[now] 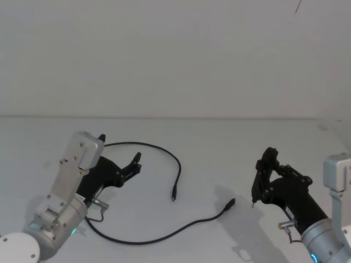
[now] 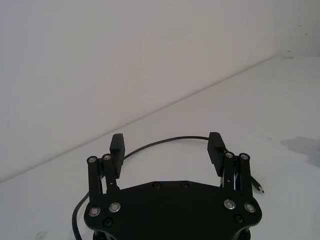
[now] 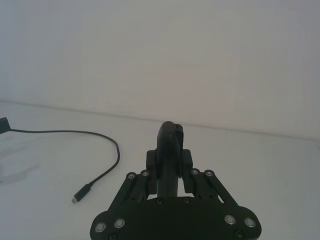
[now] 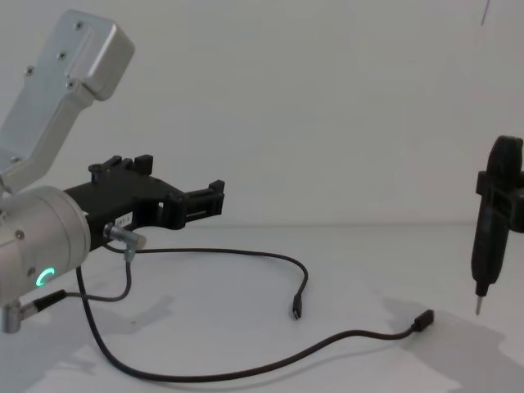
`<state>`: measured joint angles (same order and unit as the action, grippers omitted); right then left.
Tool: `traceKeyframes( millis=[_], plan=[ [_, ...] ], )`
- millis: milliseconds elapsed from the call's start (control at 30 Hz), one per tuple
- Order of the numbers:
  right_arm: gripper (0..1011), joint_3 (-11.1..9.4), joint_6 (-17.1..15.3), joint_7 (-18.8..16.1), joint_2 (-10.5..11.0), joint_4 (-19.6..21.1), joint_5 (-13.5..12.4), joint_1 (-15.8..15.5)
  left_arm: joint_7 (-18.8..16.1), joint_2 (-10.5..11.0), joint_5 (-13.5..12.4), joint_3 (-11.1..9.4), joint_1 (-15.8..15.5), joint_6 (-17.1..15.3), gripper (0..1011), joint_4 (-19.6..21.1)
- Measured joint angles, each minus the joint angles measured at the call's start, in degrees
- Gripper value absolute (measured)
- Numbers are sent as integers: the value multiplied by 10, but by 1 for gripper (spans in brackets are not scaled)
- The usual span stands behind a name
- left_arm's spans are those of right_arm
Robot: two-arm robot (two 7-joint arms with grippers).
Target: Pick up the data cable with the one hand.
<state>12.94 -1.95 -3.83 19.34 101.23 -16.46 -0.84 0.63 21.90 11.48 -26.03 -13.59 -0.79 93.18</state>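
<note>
The data cable point(image 1: 179, 164) lies loose on the white table in a long curve, one plug point(image 1: 173, 196) near the middle and the other plug point(image 1: 229, 206) further right. My left gripper point(image 1: 119, 149), the flat black one on the silver cylinder with a green ring light, hovers open above the cable's left loop, holding nothing. In the left wrist view the cable point(image 2: 145, 148) arcs just beyond the open left gripper point(image 2: 166, 142). My right gripper point(image 1: 255, 192) holds a black pen-like tool at the right, tip down, a short way right of the second plug point(image 4: 422, 319).
A short grey wire point(image 4: 123, 278) with a metal plug dangles from my left wrist, just above the table. The white table point(image 1: 219, 142) ends at a plain wall along its far edge.
</note>
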Motion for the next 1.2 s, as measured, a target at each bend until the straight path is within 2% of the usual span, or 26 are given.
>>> traceKeyframes(
  millis=[1200],
  plan=[
    [279,0,0,0,0,0,0,0,0,0,0,0,0,0,1001,0]
  ],
)
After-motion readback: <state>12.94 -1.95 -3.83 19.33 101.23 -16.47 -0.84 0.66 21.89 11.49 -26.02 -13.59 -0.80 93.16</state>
